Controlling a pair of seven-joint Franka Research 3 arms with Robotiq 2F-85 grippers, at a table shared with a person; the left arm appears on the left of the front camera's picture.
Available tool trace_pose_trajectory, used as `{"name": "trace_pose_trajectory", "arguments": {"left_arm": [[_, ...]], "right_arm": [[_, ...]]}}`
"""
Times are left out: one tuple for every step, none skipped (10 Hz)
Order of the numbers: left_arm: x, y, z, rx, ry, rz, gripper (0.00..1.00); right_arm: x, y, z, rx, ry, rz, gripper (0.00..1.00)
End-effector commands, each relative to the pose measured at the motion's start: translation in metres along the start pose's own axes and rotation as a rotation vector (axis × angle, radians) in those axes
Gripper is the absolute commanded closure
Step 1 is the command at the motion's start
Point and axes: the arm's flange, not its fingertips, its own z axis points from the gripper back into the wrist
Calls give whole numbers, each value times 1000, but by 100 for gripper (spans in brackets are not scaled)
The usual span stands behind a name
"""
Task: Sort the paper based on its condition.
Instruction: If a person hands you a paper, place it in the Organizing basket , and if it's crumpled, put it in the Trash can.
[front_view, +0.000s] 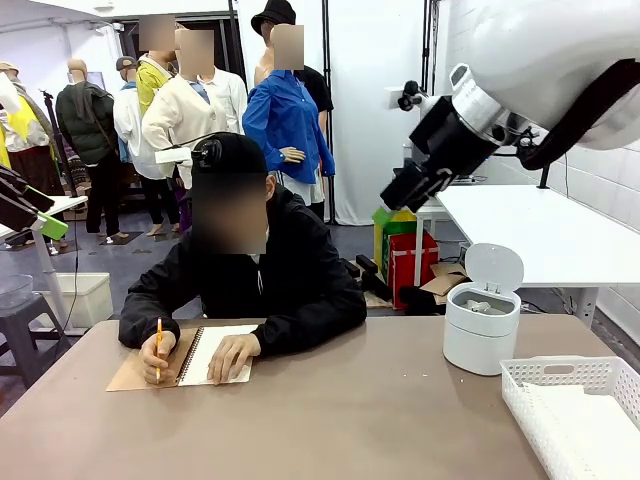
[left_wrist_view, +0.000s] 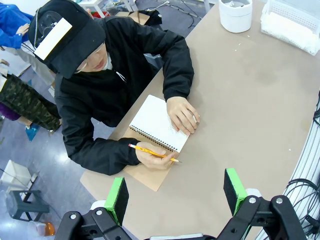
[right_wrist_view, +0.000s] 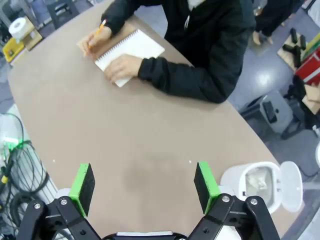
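Left gripper (left_wrist_view: 175, 192) and right gripper (right_wrist_view: 143, 181) hang above the table (front_view: 350, 420), fingers spread wide, holding nothing. Crumpled paper (right_wrist_view: 257, 179) lies in the open white bin (front_view: 480, 340); a person's hand (front_view: 155, 368) pinches a pencil (front_view: 158, 342) beside a notebook (left_wrist_view: 152, 120)

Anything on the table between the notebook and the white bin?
Front view: past the person's sleeve beside the notebook, the tabletop is bare up to the white bin.

the right arm (front_view: 540, 60) had a white shell, black at the wrist, with a black cable (front_view: 600, 100) at 2 o'clock. the left gripper (left_wrist_view: 176, 192) and right gripper (right_wrist_view: 144, 184) were black with green pads (left_wrist_view: 118, 199) and silver screws (right_wrist_view: 60, 201). the person (front_view: 250, 270) wore a black jacket (front_view: 300, 285) and cap (left_wrist_view: 75, 45).
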Motion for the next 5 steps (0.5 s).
{"name": "trace_pose_trajectory", "arguments": {"left_arm": [[0,1,0,9,-4,2,0],[0,1,0,9,-4,2,0],[0,1,0,9,-4,2,0],[0,1,0,9,-4,2,0],[0,1,0,9,-4,2,0]], "right_arm": [[13,6,-7,5,-36,-21,0],[20,9,-9,6,-40,-2,0],[25,12,-12,13,-45,5,0],[30,15,-12,24,-53,6,0],[33,19,-12,38,-71,2,0]]}}
